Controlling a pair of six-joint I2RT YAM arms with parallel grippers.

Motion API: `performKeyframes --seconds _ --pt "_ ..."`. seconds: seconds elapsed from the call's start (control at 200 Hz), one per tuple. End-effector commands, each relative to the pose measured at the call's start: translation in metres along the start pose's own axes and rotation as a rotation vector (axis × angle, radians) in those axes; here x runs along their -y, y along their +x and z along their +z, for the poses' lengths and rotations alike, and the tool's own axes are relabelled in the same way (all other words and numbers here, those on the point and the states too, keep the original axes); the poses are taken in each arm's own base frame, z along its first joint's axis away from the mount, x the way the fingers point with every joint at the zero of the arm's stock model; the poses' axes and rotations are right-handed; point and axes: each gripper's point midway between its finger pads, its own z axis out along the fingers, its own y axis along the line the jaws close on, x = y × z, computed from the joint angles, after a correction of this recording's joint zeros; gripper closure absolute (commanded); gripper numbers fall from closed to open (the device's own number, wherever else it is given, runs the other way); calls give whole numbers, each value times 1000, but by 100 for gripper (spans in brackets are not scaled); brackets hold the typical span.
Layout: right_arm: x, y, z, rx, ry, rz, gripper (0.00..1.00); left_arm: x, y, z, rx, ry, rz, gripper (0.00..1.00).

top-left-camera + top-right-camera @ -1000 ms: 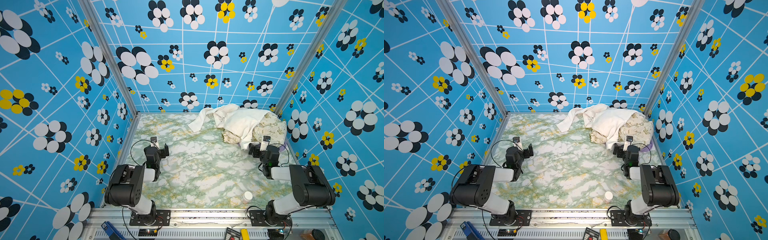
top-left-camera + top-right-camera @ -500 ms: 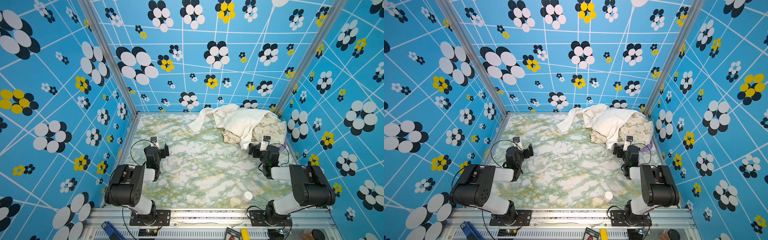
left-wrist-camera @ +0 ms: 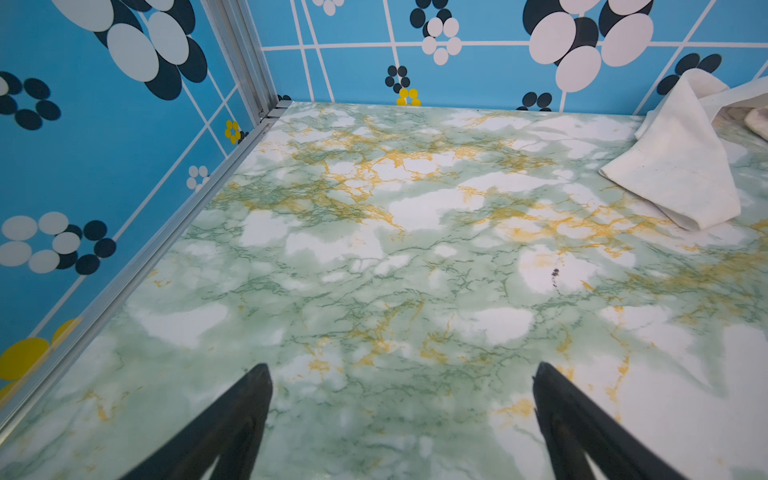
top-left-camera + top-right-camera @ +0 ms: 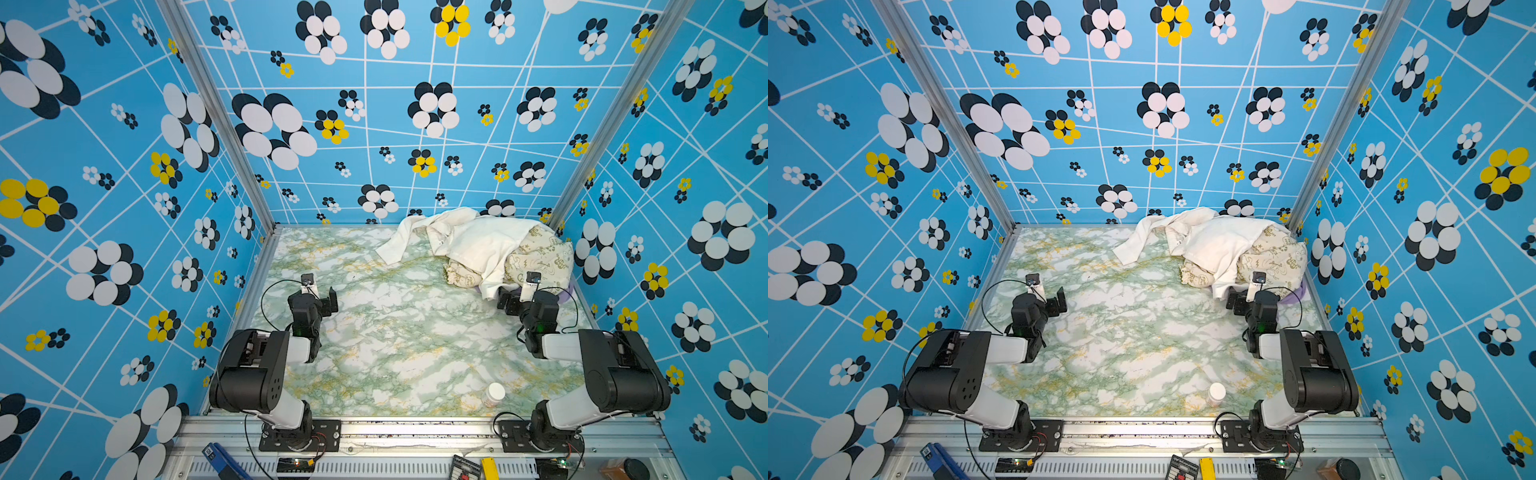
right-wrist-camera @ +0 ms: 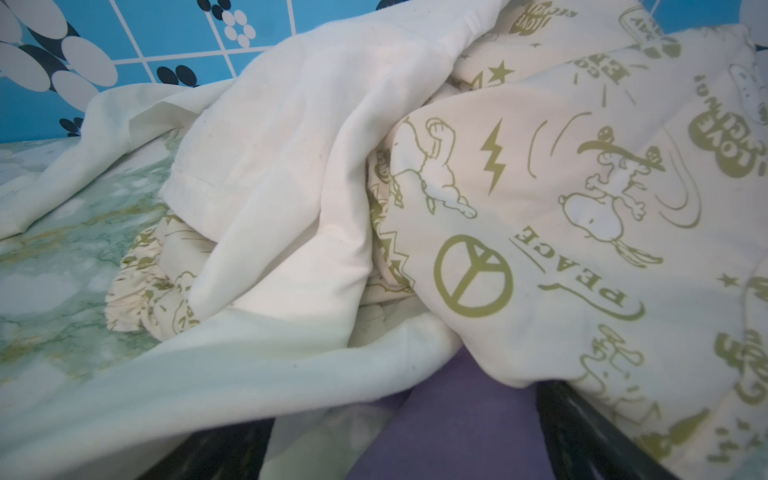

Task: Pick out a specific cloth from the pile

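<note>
Looking past my right tool (image 5: 401, 419), jaws spread wide and empty, I see the purple cloth (image 5: 469, 395) just ahead between them, tucked under the white cloth (image 5: 291, 174) and the cartoon-printed cloth (image 5: 582, 216). In both top views the pile (image 4: 490, 245) sits right of centre by the back wall, with purple peeking out at its lower right edge. It should be soft, light and limp. I'd pinch the exposed fold and expect drag from the layers above. My left tool (image 3: 401, 374) is spread over the surface (image 3: 374, 249).
</note>
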Motion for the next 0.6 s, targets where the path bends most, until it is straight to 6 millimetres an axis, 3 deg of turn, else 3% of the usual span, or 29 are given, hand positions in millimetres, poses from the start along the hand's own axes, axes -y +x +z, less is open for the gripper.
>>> performKeyframes --seconds 0.0,0.14,0.32,0.595 --pt "-4 -6 0 21 -8 -5 1 1 -8 3 24 8 6 1" --pt "-4 -12 -4 43 -10 -3 1 9 -14 -1 22 46 31 1" --pt "-7 -27 -23 23 -22 -10 1 28 -38 -18 27 87 105 1" --pt "5 -37 -86 -20 37 -24 1 -5 -91 -65 53 -68 -33 1"
